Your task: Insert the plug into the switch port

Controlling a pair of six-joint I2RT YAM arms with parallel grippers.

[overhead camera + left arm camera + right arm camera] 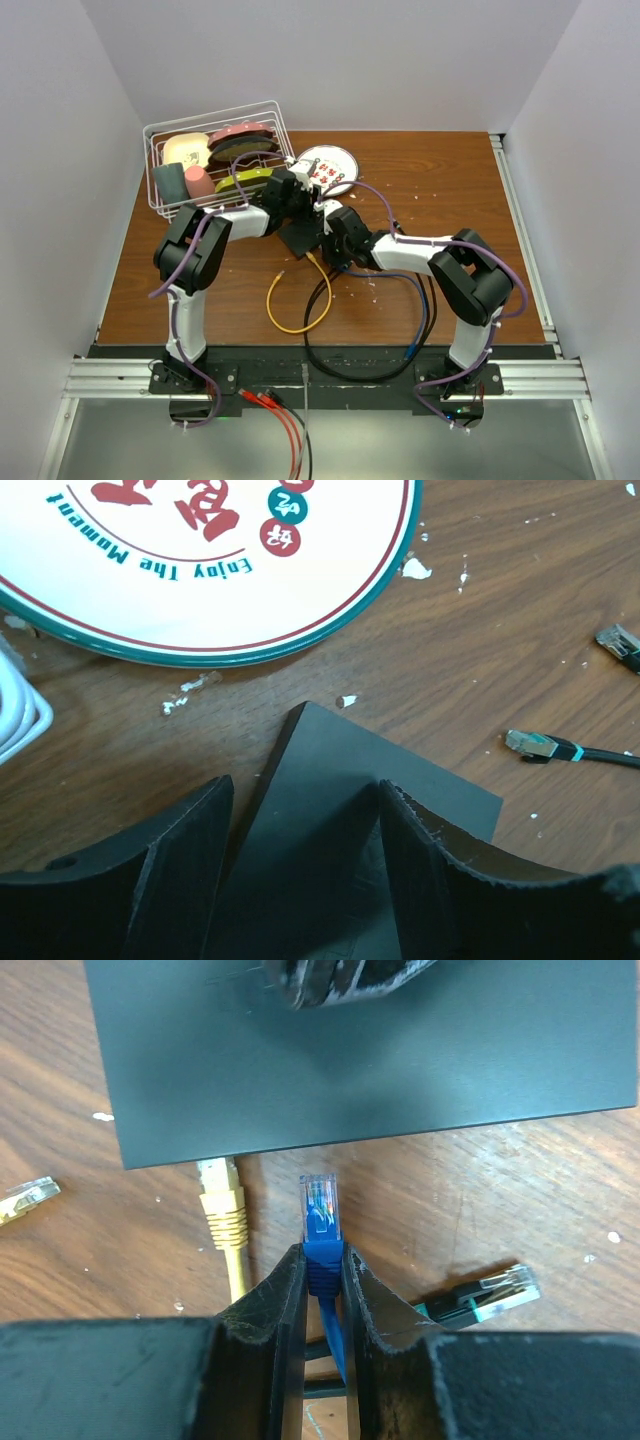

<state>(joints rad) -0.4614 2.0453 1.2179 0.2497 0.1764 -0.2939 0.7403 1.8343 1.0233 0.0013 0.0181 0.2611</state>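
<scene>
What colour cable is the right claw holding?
Blue cable, clearest in the right wrist view.

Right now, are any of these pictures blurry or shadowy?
Top view: soft, even light, the table sharp, barely any shadows. Left wrist view: the plate has crisp writing; the left fingers, close to the lens, are dark and slightly soft. Right wrist view: the plug is sharp; the right fingers blur towards the bottom edge.

Matte black box (pixel 360 1050), unmarked. Blue plug (pixel 320 1215), clear tip showing coloured wires. Yellow cable (pixel 228 1230). Black cable (pixel 478 1300), teal band. White plate (pixel 150 585): teal rim, red ring, red and teal lettering. Brown woodgrain table (pixel 480 630), white flecks. White wire basket (pixel 210 114).
</scene>
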